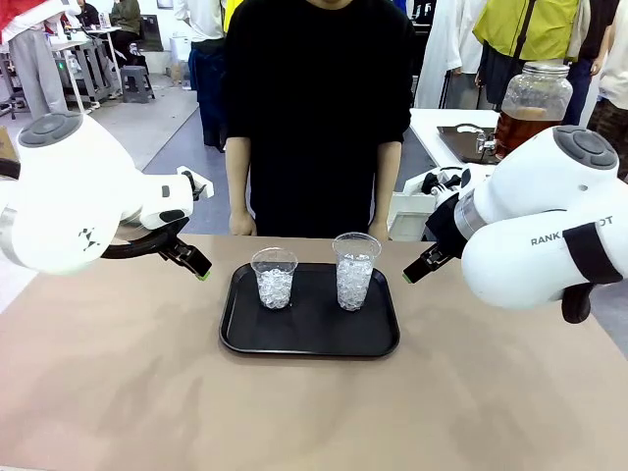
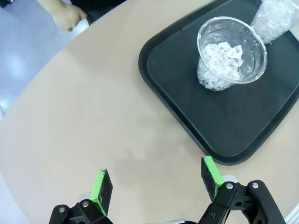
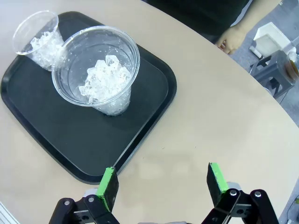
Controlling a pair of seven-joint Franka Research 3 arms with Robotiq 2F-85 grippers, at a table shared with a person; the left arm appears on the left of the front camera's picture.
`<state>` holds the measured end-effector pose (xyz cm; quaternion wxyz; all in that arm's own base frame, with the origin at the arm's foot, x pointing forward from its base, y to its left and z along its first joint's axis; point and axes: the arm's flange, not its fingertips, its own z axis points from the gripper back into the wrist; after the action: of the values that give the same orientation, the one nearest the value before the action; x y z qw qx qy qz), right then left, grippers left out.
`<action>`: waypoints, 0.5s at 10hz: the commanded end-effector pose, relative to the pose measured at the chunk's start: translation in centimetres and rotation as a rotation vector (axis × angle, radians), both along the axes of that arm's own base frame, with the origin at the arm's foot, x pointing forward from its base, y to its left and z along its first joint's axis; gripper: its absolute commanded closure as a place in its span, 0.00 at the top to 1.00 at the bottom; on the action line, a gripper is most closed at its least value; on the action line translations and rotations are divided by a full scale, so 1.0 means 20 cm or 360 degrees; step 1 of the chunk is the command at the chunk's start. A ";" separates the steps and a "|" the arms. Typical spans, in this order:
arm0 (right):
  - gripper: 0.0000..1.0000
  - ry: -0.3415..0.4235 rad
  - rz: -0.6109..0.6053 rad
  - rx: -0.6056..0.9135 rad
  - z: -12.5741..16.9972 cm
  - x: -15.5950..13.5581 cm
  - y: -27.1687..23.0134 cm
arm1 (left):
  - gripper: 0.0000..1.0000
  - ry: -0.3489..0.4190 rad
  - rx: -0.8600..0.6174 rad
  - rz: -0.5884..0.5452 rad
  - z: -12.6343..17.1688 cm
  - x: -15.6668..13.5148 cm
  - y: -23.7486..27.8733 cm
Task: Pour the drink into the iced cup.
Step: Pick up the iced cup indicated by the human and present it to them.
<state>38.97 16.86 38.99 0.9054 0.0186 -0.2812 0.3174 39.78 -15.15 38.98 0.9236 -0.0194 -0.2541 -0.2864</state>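
Observation:
Two clear plastic cups of ice stand on a black tray [image 1: 310, 334]: a shorter cup [image 1: 274, 278] on the left and a taller cup [image 1: 354, 270] on the right. The drink, amber-brown liquid in a large lidded jar [image 1: 528, 106], stands on a white table behind my right arm. My left gripper [image 1: 199, 266] hangs open left of the tray, above bare table [image 2: 156, 179]. My right gripper [image 1: 412, 274] hangs open right of the tray [image 3: 162, 182]. The left wrist view has the shorter cup [image 2: 231, 53] nearer, and the right wrist view the taller cup [image 3: 100, 77].
A person in black stands at the far edge, one hand [image 2: 67, 16] and the other hand [image 3: 231, 37] resting near the table's rim. Bare beige tabletop [image 1: 294, 412] spreads in front of the tray and to both sides.

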 end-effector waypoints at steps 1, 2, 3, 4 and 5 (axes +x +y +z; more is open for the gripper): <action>1.00 -0.0005 -0.0001 -0.0008 0.00 0.00 -0.01 | 1.00 -0.0012 0.0007 -0.0010 0.01 -0.01 0.00; 1.00 0.0000 0.0000 0.0000 0.00 0.00 0.00 | 1.00 0.0000 0.0000 0.0000 0.00 0.00 0.00; 1.00 0.0003 -0.0008 0.0005 0.03 0.00 0.00 | 1.00 0.0010 0.0005 -0.0012 0.02 -0.01 -0.01; 1.00 0.0021 0.0018 0.0058 0.11 0.00 0.00 | 1.00 -0.0013 -0.0031 -0.0031 0.10 -0.03 -0.03; 1.00 0.0057 0.0017 0.0136 0.20 0.00 -0.01 | 1.00 -0.0023 -0.0074 -0.0039 0.19 -0.05 -0.03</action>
<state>38.91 17.21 40.75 0.9064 0.0314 -0.2842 0.3110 39.42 -15.70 40.66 0.9197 -0.0248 -0.2646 -0.2890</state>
